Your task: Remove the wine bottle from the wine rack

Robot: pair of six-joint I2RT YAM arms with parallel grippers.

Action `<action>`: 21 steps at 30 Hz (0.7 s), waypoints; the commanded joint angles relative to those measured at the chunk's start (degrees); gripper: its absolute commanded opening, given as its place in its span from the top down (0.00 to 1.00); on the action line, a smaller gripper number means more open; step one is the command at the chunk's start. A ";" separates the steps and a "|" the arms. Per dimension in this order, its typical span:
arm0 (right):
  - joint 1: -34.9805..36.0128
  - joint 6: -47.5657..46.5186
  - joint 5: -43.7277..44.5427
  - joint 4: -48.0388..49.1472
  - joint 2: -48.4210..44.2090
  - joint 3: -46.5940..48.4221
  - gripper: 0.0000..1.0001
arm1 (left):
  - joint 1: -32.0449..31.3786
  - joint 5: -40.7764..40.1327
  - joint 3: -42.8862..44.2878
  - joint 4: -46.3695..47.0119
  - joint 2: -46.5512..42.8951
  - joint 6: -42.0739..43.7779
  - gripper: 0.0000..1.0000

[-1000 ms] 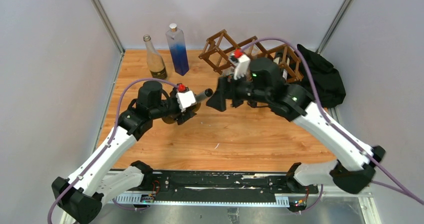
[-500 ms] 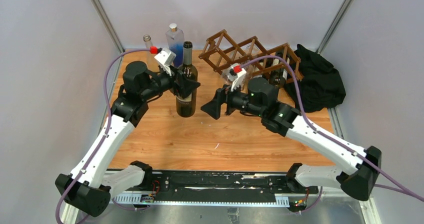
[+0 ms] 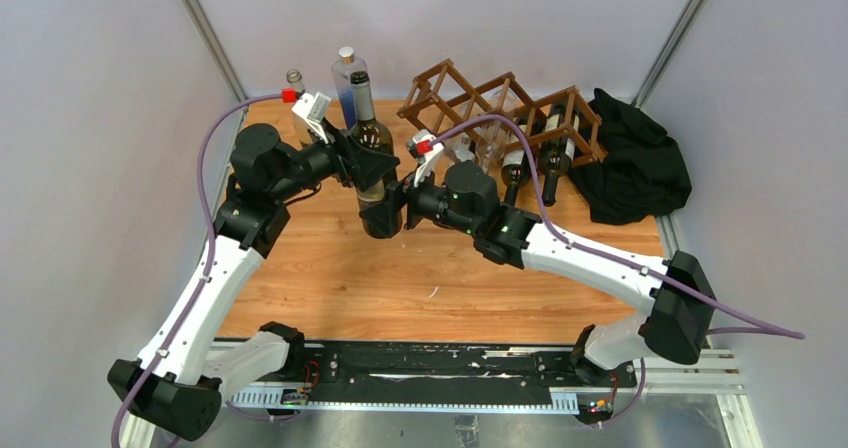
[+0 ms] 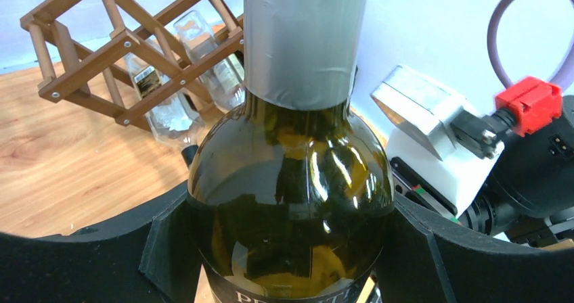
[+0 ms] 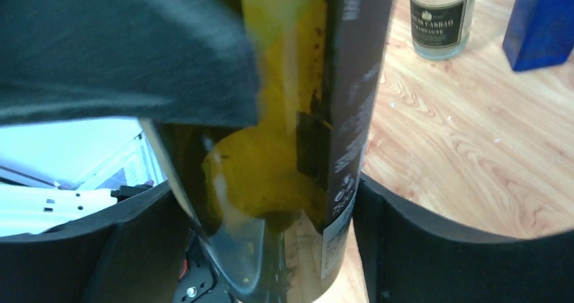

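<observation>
The dark green wine bottle [image 3: 373, 158] is held upright above the wooden table, left of the brown lattice wine rack [image 3: 470, 93]. My left gripper [image 3: 368, 165] is shut on its shoulders; in the left wrist view the bottle [image 4: 291, 201] fills the gap between the gripper's [image 4: 291, 249] black jaws. My right gripper [image 3: 393, 208] is round the lower body; in the right wrist view both jaws of the gripper [image 5: 271, 242] touch the bottle [image 5: 318, 113]. The rack [image 4: 88, 66] also shows behind it in the left wrist view.
Two dark bottles [image 3: 530, 163] and clear ones [image 4: 203, 53] lie in the rack. A blue square bottle [image 3: 347, 78] and a clear labelled bottle [image 5: 440, 19] stand at the back left. A black cloth heap [image 3: 635, 163] lies right of the rack.
The left gripper has swung the bottle from a slant to upright and raised it. The right gripper has moved left and closed in round its lower body.
</observation>
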 commanded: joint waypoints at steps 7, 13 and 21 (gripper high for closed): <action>1.34 -5.63 1.35 2.51 0.72 1.10 1.00 | 1.97 2.98 3.60 5.01 -1.46 -5.70 0.02; 1.95 -8.94 2.45 1.61 -1.14 -0.82 1.00 | 4.48 5.84 4.58 6.68 -0.04 -8.01 0.03; 2.58 -11.80 3.14 -0.83 -2.32 -1.40 1.00 | 8.29 8.10 5.29 10.33 2.89 -9.77 0.34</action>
